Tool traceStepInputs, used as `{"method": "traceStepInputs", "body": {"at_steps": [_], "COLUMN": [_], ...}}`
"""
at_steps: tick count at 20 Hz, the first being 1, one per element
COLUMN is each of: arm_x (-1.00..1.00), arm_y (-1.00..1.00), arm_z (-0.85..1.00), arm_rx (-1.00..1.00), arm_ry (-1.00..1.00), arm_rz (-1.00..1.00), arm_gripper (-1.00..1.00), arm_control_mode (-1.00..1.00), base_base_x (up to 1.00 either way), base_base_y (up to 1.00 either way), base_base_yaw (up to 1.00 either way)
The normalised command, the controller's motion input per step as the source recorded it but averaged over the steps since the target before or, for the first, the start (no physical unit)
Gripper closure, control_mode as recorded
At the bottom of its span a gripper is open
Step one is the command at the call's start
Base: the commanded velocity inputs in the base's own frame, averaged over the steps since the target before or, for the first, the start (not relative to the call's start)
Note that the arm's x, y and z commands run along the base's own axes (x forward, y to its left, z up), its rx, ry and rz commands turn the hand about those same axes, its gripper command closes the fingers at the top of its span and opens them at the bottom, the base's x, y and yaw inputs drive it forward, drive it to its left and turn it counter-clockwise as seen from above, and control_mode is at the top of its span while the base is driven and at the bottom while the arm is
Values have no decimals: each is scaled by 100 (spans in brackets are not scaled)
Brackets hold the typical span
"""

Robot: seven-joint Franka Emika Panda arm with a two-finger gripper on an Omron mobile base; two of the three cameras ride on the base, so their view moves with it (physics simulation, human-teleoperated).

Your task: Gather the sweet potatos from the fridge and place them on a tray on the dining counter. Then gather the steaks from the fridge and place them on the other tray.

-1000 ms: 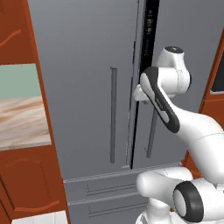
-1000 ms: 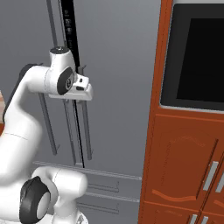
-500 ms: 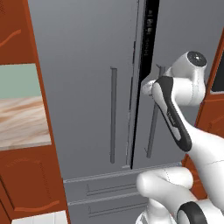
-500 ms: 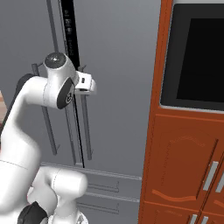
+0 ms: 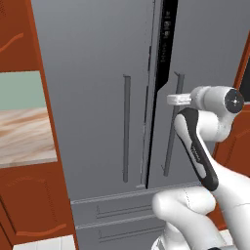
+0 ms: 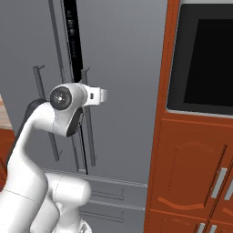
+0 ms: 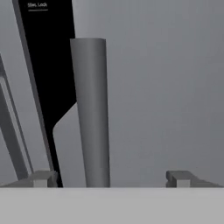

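Flat, even rendered light across both base views, no clear source and no glare. The fridge (image 5: 97, 97) doors read a smooth matte grey, slightly paler toward the top. Its bar handles (image 5: 126, 128) throw only thin, soft shadows. The gap between the doors (image 6: 73, 50) is solid black. Edges look soft and a bit pixelated. The hand view is dimmer and hazier, the near handle (image 7: 91, 109) faintly blurred with gentle shading down its sides.

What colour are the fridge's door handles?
Grey, matching the fridge doors; the right door's handle shows best in the hand view.
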Motion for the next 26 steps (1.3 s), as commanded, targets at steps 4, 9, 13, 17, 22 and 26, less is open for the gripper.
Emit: {"method": "traceStepInputs", "body": {"at_steps": [4,9,13,17,22,26], "arm_x": [23,25,24,24,8,0], "arm_y": [8,4,3,0,0,0], "arm_z": [0,0,0,0,0,0], "arm_rx": [14,11,6,0,0,0], "arm_ry": [-41,-41,-36,-24,-3,0], "arm_rz": [-1,0,0,0,0,0], "arm_gripper": [-100,-100,-100,-100,-100,100], "arm_control_mode": [-100,-100,-100,-100,-100,-100], "base_base_x": [0,0,0,0,0,0], "base_base_y": [0,0,0,0,0,0], "base_base_yaw": [0,0,0,0,0,0]}}
